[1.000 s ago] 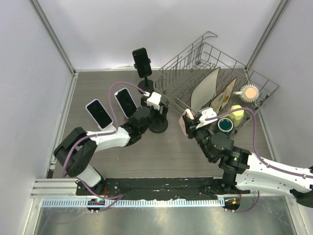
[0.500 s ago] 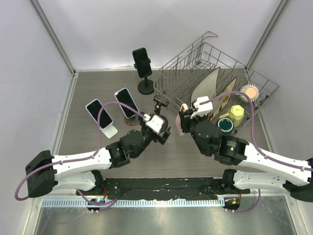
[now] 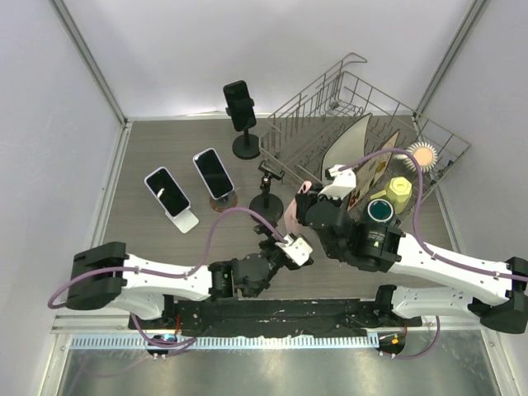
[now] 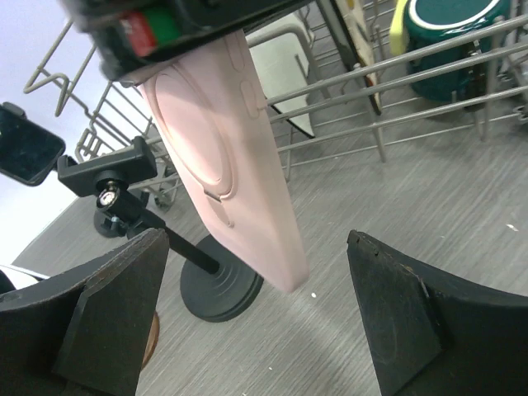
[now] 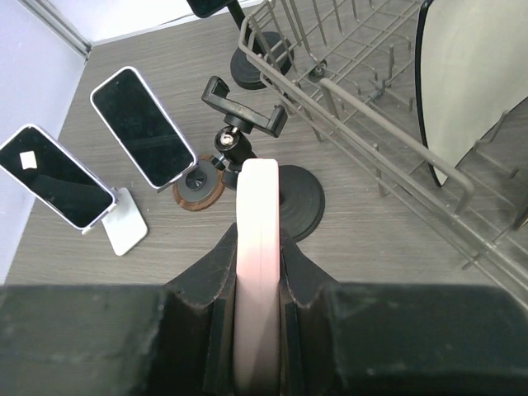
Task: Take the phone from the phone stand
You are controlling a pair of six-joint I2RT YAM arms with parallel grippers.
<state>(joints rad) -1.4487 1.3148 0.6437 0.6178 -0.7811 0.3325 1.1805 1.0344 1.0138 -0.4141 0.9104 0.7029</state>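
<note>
One wire dish rack (image 3: 363, 107) at the back right, four stands and four phones. Three dark phones (image 3: 167, 189) sat on stands. The fourth, the pink phone (image 5: 257, 239), had a ring outline on its back. The right gripper (image 5: 257, 272) had it pinched tight, up in the air, just in front of the empty clamp stand (image 5: 245, 115) and not touching it. The left gripper (image 4: 256, 322) gaped wide beneath it, holding nothing.

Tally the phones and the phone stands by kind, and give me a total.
Phones: 4 (pink phone in the right gripper, black phone, two white-edged phones)
Phone stands: 4 (empty clamp stand, black stand, white stand, brown round stand)
Total: 8
</note>
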